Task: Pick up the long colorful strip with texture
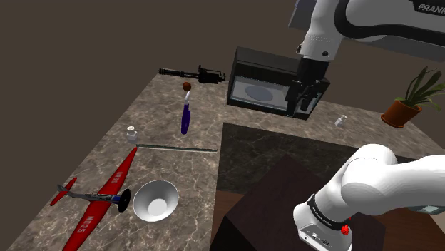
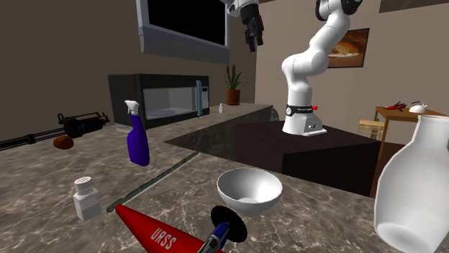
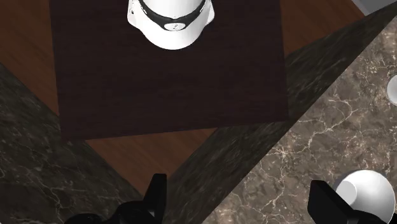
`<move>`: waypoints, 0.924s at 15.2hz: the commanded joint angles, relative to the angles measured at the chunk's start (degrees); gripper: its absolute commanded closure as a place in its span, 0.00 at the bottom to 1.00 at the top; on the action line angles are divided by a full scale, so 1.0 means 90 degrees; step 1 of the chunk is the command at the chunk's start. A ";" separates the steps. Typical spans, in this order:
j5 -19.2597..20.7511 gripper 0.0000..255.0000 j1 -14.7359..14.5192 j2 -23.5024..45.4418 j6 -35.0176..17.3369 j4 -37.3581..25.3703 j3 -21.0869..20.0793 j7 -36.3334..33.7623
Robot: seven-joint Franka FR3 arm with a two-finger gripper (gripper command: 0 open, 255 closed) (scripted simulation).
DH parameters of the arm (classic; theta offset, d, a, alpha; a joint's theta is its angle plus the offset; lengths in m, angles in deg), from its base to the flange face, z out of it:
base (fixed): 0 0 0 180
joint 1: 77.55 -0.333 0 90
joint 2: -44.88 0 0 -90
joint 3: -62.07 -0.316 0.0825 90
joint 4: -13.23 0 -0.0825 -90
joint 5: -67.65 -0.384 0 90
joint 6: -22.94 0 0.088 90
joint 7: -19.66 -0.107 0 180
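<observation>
The risks gather round the white round bowl (image 1: 155,201), taken here as the mark for everything else. Nearest, just beside the bowl on the shoulder view's left, lies the red toy aeroplane with a blue-grey body (image 1: 98,201); a descent that came in short would probably knock it. The bowl itself looks light and rounded, and would likely skate off at a nudge from a finger. Just beyond the bowl lies the target, the long thin grey-green strip (image 1: 177,148), flat on the pale marbled counter (image 1: 93,153). It sits so low that the fingers may scrape the stone and close above it, or pinch one end and let the rest droop; its colours and texture are too faint here to judge how well it will grip. A crosswise hold near its middle looks safest. Farther beyond the bowl, the small white shaker (image 1: 131,133) and the blue spray bottle with a white head (image 1: 185,118) stand upright near the strip, and a wide sweep could topple either. The black-fronted microwave (image 1: 249,89) stands farthest back.

The arm is raised high; the all-black gripper (image 1: 299,100) hangs well above and far from the bowl, before the microwave, pointing down; in the wrist view its fingers (image 3: 157,194) stand spread with nothing between them.
</observation>
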 commanded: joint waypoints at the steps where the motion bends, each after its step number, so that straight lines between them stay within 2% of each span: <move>1: 0.0000 0.00 0.0000 0.0000 0.0000 0.0000 0.0000 0.0000; 7: 0.0142 0.00 -0.0231 0.0580 -0.1692 0.0728 0.0119 0.0851; 14: 0.0148 0.00 -0.0541 0.1783 -0.3739 0.1111 0.0249 0.1826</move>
